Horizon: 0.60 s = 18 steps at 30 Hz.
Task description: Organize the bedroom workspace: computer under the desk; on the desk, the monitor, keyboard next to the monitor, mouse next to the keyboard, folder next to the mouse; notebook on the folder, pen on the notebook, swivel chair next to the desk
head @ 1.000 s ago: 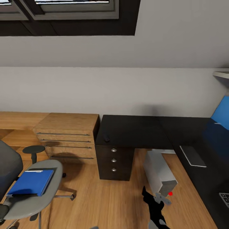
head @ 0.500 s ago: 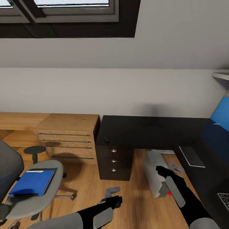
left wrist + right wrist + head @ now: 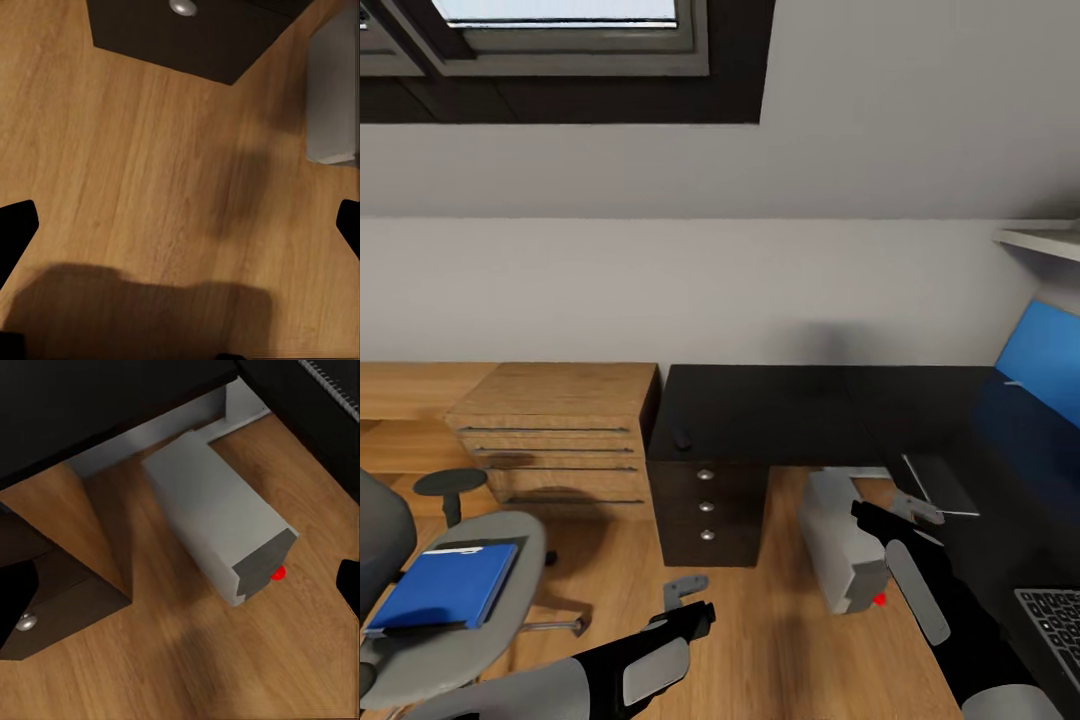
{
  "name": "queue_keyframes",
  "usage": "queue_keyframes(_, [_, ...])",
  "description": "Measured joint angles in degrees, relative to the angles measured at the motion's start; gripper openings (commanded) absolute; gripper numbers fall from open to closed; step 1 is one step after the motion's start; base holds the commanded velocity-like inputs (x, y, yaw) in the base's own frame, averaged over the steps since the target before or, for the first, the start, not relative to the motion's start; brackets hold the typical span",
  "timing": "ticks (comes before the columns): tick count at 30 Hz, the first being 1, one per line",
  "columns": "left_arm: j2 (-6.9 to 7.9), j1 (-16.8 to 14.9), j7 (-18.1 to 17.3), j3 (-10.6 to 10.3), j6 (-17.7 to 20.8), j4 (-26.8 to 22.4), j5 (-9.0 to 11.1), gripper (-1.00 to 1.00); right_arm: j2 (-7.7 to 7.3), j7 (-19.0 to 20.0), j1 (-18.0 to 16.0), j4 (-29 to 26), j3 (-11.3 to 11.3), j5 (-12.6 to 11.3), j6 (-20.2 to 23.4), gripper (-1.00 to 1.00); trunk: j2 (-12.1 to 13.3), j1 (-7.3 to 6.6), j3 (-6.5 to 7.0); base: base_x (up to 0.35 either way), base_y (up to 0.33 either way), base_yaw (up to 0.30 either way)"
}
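Nearest, low in the head view: the left arm, black and grey, reaching forward over the wood floor (image 3: pixel 760 640). Left gripper (image 3: pixel 685 590): pale grey fingers (image 3: pixel 678 597) spread apart, holding nothing; the left wrist view has bare floorboards between the two dark fingertips at its edges.

Right arm: raised beside the tabletop's near wing. Right gripper (image 3: pixel 916 507) open and empty, above the computer, near its front end.

Keyboard (image 3: pixel 1057 618): black with greyish keys, flat on the glossy black tabletop (image 3: pixel 780 405) at the near right, cut off by the picture's edge.

Swivel chair (image 3: pixel 445 625): grey seat and back, at the near left, well apart from the desk. Folder (image 3: pixel 442 585): bright blue, lying flat on the seat.

Computer: light grey tower with a darker stepped front, lying on its side on the floor, its rear end under the desk's corner and its front end clear of it. A small red mark (image 3: pixel 278 573) sits at its front; the right wrist view looks down on the whole case.

Notebook (image 3: pixel 938 484): thin, dark, flat on the right wing of the tabletop.

Drawer unit (image 3: pixel 707 505): dark, three round silver knobs, under the tabletop's left end.

Mouse (image 3: pixel 682 437): small, dark, on the tabletop above the drawers, near the front edge.

Dresser (image 3: pixel 550 440): light wood with long bar handles, touching the desk's left side.

Blue back panel (image 3: pixel 1043 365): at the far right. Skylight (image 3: pixel 560 30): in the sloped ceiling, farthest.
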Motion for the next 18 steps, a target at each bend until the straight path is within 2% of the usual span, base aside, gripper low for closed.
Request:
queue_keyframes(7, [-0.05, 0.0, 0.05, -0.22, -0.49, 0.2, -0.05, 1.0, -0.03, 0.01, 0.09, 0.04, 0.01, 0.0, 0.18, 1.0, 2.82, -1.54, 1.25, 0.0, 0.0, -0.067])
queue_keyframes(9, [-0.05, 0.0, 0.24, -0.3, -3.88, -0.13, 0.0, 1.0, -0.03, 0.01, 0.09, -0.01, 0.01, 0.05, 0.14, 1.0, 3.62, -1.98, 1.61, 0.0, 0.0, -0.001])
queue_keyframes(10, [0.39, 0.02, 3.17, -3.71, -9.61, -4.19, 0.06, 1.0, -0.04, 0.01, 0.09, -0.11, 0.02, 0.13, 0.12, 1.0, 4.02, -2.21, 1.79, 0.0, 0.0, 0.0])
queue_keyframes(12, [0.53, 0.01, 3.77, -4.47, -9.89, -4.93, 0.15, 1.0, -0.04, 0.01, 0.09, -0.12, 0.02, 0.31, 0.12, 1.0, 4.83, -2.64, 2.15, 0.0, 0.0, 0.0])
queue_keyframes(13, [0.75, 0.01, 4.05, -4.66, -7.76, -5.28, 0.22, 1.0, -0.04, 0.01, 0.09, -0.11, 0.02, 0.49, 0.12, 1.0, 5.23, -2.86, 2.33, 0.0, 0.0, 0.0])
queue_keyframes(14, [1.9, 0.01, 4.32, -4.28, -2.63, -6.74, 0.24, 1.0, -0.04, 0.01, 0.09, -0.11, 0.01, 0.71, 0.08, 1.0, 5.64, -3.08, 2.51, 0.0, 0.0, 0.0])
queue_keyframes(15, [2.42, 0.01, 4.4, -4.05, -1.63, -7.59, 0.16, 1.0, -0.04, 0.01, 0.07, -0.12, 0.02, 0.74, 0.07, 1.0, 5.66, -3.09, 2.53, 0.0, 0.0, 0.0])
queue_keyframes(17, [4.68, 0.01, 4.82, -3.11, 0.26, -11.8, 0.14, 1.0, -0.07, 0.01, 0.07, -0.12, -0.03, 0.81, 0.02, 1.0, 5.66, -3.1, 2.53, 0.0, 0.0, 0.0])
queue_keyframes(18, [8.53, -0.01, 6.55, -2.29, 2.44, -19.58, 0.18, 1.0, -0.08, 0.02, 0.08, -0.12, -0.04, 0.83, -0.01, 1.0, 5.66, -3.1, 2.53, 0.0, 0.0, 0.0])
